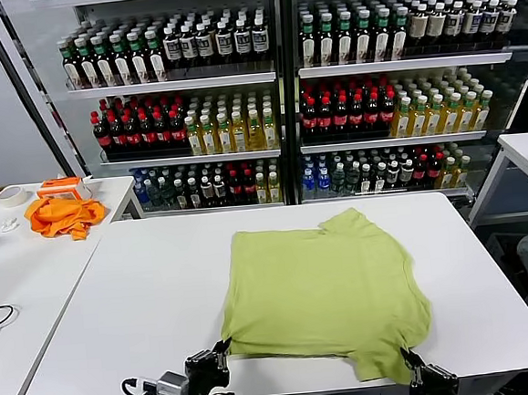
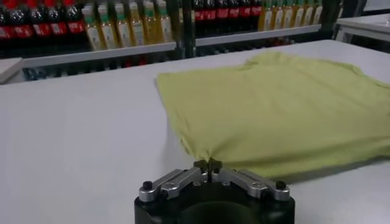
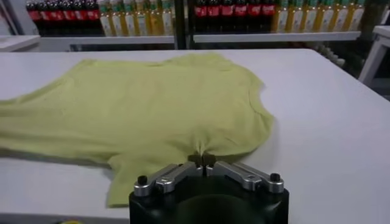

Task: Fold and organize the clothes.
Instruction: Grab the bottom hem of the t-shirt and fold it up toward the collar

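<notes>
Fold start: left gripper (image 2: 208,164) and right gripper (image 3: 202,160) pinch the T-shirt (image 1: 322,289) at near hem corner and near shoulder, respectively, between pressed-together fingers. Next: likely lift both evenly, carry fabric forward.

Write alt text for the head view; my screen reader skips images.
A lime-green T-shirt lies flat on a white table, its near edge pinched at both corners by the shut left gripper and right gripper. Behind stand drink shelves; an orange cloth lies on a side table.
</notes>
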Tool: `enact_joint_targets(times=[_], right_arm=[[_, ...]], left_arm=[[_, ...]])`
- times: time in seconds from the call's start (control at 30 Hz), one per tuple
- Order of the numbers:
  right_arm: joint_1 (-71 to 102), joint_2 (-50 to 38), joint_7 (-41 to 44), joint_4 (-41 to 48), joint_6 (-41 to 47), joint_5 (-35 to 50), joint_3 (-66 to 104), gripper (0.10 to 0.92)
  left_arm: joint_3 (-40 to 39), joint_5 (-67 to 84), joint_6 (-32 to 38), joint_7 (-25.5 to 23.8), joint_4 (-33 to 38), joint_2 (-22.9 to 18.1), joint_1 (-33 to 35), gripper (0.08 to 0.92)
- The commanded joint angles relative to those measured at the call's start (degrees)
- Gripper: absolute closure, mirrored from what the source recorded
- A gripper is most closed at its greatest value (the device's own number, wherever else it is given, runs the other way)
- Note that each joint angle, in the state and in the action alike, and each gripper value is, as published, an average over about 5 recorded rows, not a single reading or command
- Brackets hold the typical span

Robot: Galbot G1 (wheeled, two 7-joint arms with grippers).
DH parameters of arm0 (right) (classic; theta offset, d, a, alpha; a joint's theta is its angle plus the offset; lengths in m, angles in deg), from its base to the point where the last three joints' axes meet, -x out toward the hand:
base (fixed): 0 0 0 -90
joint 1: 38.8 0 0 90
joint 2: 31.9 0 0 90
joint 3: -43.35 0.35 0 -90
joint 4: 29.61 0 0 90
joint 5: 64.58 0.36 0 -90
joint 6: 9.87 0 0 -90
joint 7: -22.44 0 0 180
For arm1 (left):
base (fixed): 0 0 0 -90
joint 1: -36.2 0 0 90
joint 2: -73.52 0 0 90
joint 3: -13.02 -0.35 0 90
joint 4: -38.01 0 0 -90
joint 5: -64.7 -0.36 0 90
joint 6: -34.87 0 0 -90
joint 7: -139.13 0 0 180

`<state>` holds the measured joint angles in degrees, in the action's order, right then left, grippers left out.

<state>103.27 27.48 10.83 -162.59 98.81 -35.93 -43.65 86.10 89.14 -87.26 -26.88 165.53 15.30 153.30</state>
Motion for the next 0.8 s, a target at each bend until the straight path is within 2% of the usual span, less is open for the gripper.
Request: enact_joint_targets(times=[0.03,0.17,0.27,0.4,0.63,0.8], right_arm=[[2.56,-0.51,0.17,-1.74,0.00,-0.20,0.23,0.919],[3.15,-0.71,0.24,-2.97,0.69,0.33,0.46,0.919],[2.04,-1.22,0.00,-4.11,1.39,1.84,0.28,0.919],[-3.57,-2.56,-1.23,-3.69,3.31,5.50,0.39,0.919],[-16.66,-3.73,-3.39,1.71,8.03,11.34,-0.15,0.919],[-22.85,-2.74,-4.69,6.73,10.13,14.29,-1.67,0.919]], left_arm=[[4.60,0.19,-0.92,0.84,7.27,3.16,9.28,0.920],[5.83,-0.30,-0.93,1.48,8.77,3.90,13.29,0.920],[6.16,0.22,-0.83,1.24,9.93,4.18,13.25,0.920],[6.07,2.66,0.91,-0.77,8.48,4.64,6.07,0.920],[2.57,12.12,2.99,-2.73,-2.77,4.19,-10.65,0.920],[0.59,15.14,3.06,-3.31,-9.45,3.15,-17.71,0.920]])
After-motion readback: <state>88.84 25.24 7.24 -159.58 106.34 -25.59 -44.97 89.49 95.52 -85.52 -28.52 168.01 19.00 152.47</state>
